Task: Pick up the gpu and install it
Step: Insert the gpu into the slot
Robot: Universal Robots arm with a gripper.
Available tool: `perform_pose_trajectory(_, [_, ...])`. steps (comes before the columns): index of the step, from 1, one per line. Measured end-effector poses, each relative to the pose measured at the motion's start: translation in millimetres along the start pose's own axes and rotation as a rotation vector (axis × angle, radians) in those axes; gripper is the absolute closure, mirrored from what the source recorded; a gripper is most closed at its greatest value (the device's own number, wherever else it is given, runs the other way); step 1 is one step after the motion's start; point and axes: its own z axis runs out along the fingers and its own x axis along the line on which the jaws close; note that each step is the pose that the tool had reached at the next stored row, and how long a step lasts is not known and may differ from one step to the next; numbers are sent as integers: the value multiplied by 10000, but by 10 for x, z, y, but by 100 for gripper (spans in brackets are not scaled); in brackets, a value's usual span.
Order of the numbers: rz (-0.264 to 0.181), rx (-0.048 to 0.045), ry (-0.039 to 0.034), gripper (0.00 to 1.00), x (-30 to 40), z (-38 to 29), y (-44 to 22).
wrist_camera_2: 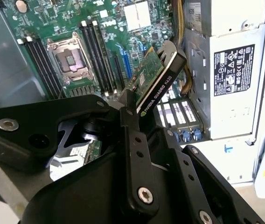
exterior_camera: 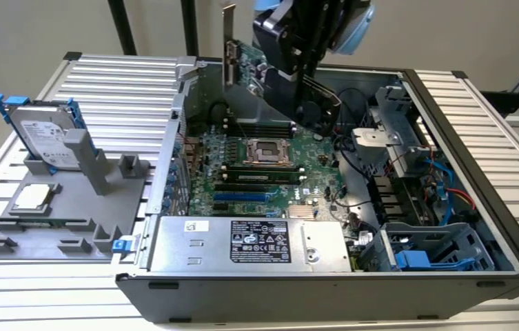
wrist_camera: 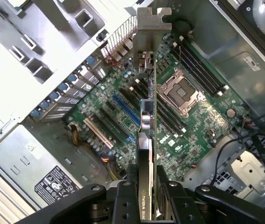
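My gripper [wrist_camera: 145, 201] is shut on the gpu [wrist_camera: 147, 135], a thin card with a green circuit board, a black cooler and a silver end bracket [wrist_camera: 152, 21]. In the exterior view the gpu [exterior_camera: 243, 63] hangs upright above the far part of the open computer case, bracket uppermost, held by the gripper [exterior_camera: 278, 65]. In the second wrist view the gpu [wrist_camera_2: 159, 77] juts out past a black finger [wrist_camera_2: 133, 135]. Below it lies the green motherboard [exterior_camera: 269, 176] with its open CPU socket [exterior_camera: 264, 150] and blue expansion slots [wrist_camera: 125, 109]. The card is apart from the board.
A silver power supply [exterior_camera: 250, 241] fills the case's near side. Cables and a drive cage [exterior_camera: 429, 252] crowd the exterior view's right. On the exterior view's left, a grey fixture [exterior_camera: 66, 214] holds a hard drive in a blue frame [exterior_camera: 46, 138] and a small silver CPU chip [exterior_camera: 34, 196].
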Motion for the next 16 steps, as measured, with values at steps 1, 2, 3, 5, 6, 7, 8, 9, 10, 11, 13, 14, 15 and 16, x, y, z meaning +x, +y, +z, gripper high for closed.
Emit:
perform_pose_trajectory(1, [-72, -1, 4, 100, 0, 0, 0])
perform_pose_trajectory(2, [-147, -2, 8, 100, 0, -1, 0])
perform_pose_trajectory(3, [-214, -3, 13, 100, 0, -2, 0])
perform_pose_trajectory(5, [-359, -5, 21, 100, 0, -3, 0])
perform_pose_trajectory(6, [-422, -6, 25, 100, 0, -3, 0])
perform_pose_trajectory(7, [-496, -7, 30, 100, 0, -4, 0])
perform_pose_trajectory(8, [-571, -9, 33, 100, 0, -4, 0])
perform_pose_trajectory(9, [-635, -10, 36, 100, 0, -4, 0])
perform_pose_trajectory(10, [-710, -11, 41, 100, 0, -5, 0])
perform_pose_trajectory(11, [-777, -12, 45, 100, 0, -5, 0])
perform_pose_trajectory(13, [-912, -14, 53, 100, 0, -6, 0])
perform_pose_trajectory(14, [-977, -15, 56, 100, 0, -6, 1])
perform_pose_trajectory(15, [-1044, -16, 60, 100, 0, -6, 0])
perform_pose_trajectory(16, [-1108, -18, 64, 100, -1, -7, 1])
